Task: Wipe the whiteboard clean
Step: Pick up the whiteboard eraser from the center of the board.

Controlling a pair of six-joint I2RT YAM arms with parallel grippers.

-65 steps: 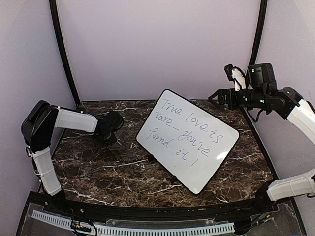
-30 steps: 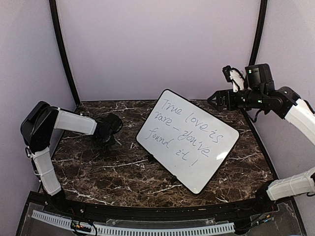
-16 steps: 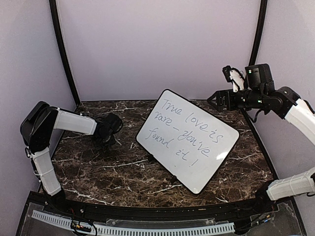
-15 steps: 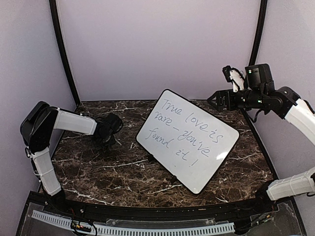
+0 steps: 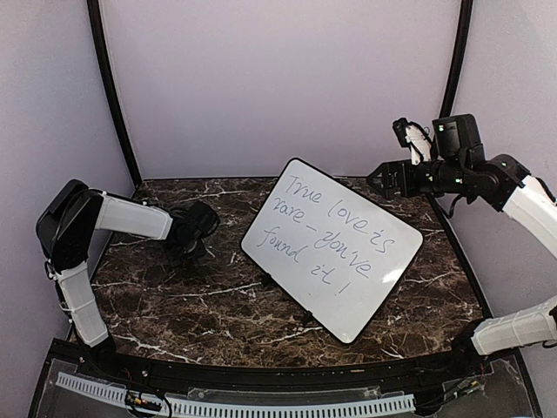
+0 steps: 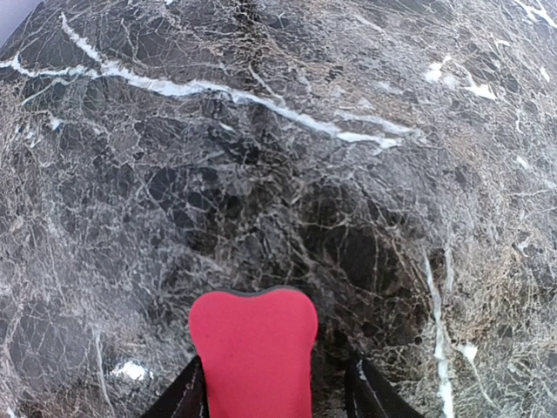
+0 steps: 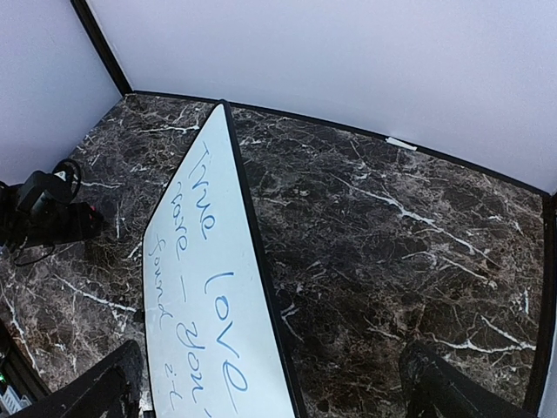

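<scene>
Left wrist: left claw [image 6: 277, 373] has narrowed around the red eraser block [image 6: 253, 353], grip unclear; right claw [image 5: 376, 177] gapes empty; white rectangular whiteboard [image 5: 331, 248] unwiped.

A robot test cell in a lab: two white-and-black arms [image 5: 130, 216] are bolted side by side at the near edge of a dark marble-patterned surface [image 5: 218, 305]. Plain pale walls [image 5: 278, 78] and curved black poles [image 5: 109, 87] close it in, and a slotted white strip [image 5: 261, 407] runs along the front.
</scene>
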